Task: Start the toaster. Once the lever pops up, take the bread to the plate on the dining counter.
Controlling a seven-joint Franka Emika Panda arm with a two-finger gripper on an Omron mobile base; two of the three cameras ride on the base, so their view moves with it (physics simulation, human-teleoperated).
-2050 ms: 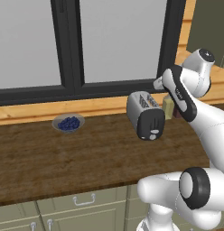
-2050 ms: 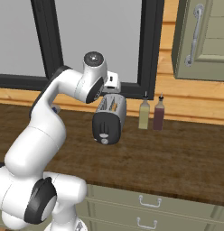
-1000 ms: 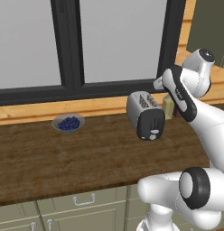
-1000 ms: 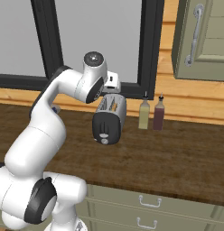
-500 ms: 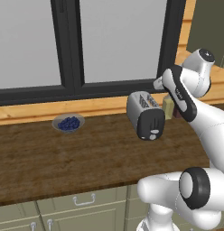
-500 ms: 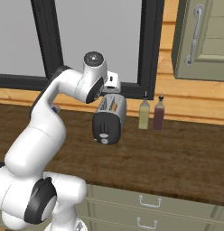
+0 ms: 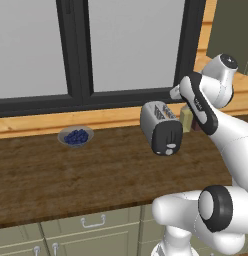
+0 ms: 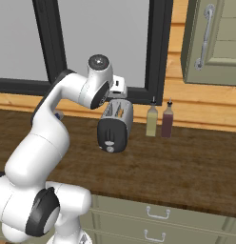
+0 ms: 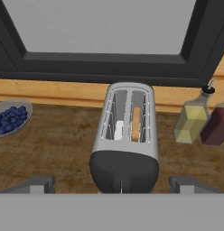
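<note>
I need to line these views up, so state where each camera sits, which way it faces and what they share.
Left base view: behind the arm's left, facing the toaster; arm at right.
Right base view: behind its right, facing the same toaster and two bottles; arm at left.
Hand view: above the toaster, looking down on the bread; open gripper tips below.
All share the toaster.

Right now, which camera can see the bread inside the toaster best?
The hand view. It looks down at a slant into the toaster, so the bread shows as a tan slice in the right slot. The left base view shows the toaster from the side, slots too small to tell. The right base view shows its slots with the bread smaller.
</note>
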